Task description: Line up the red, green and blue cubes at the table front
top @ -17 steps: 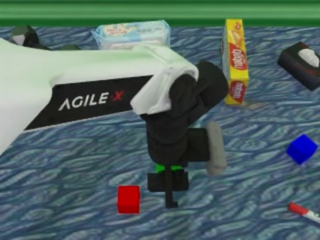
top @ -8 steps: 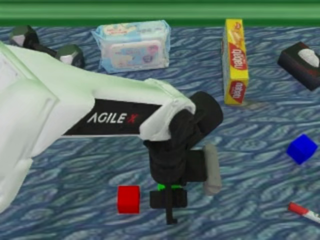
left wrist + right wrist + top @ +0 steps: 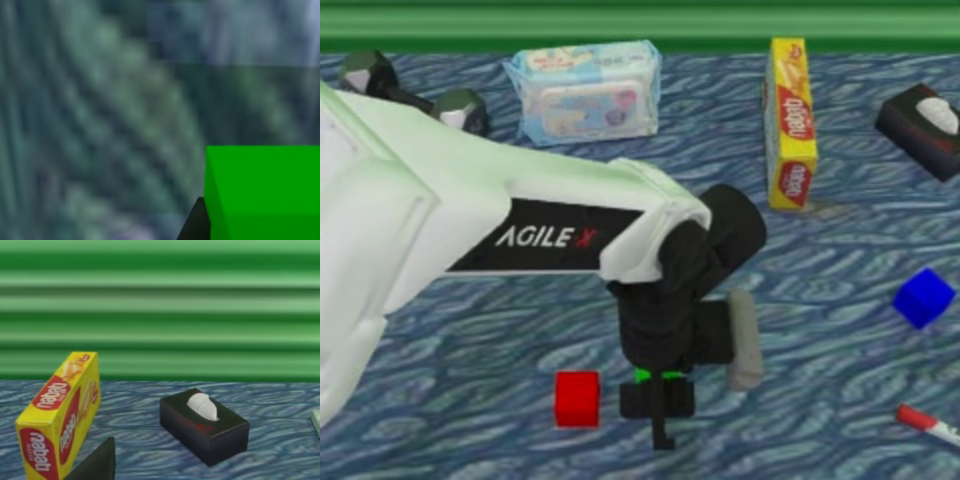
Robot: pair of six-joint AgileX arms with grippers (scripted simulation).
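- The left gripper (image 3: 660, 415) stands low at the table (image 3: 840, 250) front, just right of the red cube (image 3: 577, 398); its fingers pinch the green cube (image 3: 657, 375), of which only a thin green sliver shows under the wrist in the top view.
- The left wrist view shows the green cube (image 3: 262, 192) filling one corner against the rippled surface, with a dark finger edge touching its side; whether the cube's base rests on the table cannot be told.
- Deciding relation: the green cube sits just beside the red cube, on its right, with a narrow gap between them, and roughly level with it along the front. In my judgement this is the placing step for the second cube in the line.
- The blue cube (image 3: 923, 297) lies well right of the red cube and farther back, not yet in line. It is on the right arm's side, so that arm is judged the nearer for it.
- The right gripper is not in the top view; in its own wrist view only a dark finger tip (image 3: 95, 462) shows, so the state of its fingers cannot be told.
- Legible writing: "AGILE X" on the left arm (image 3: 550, 237); the yellow box (image 3: 791, 120) carries white lettering on red patches, "nabati".
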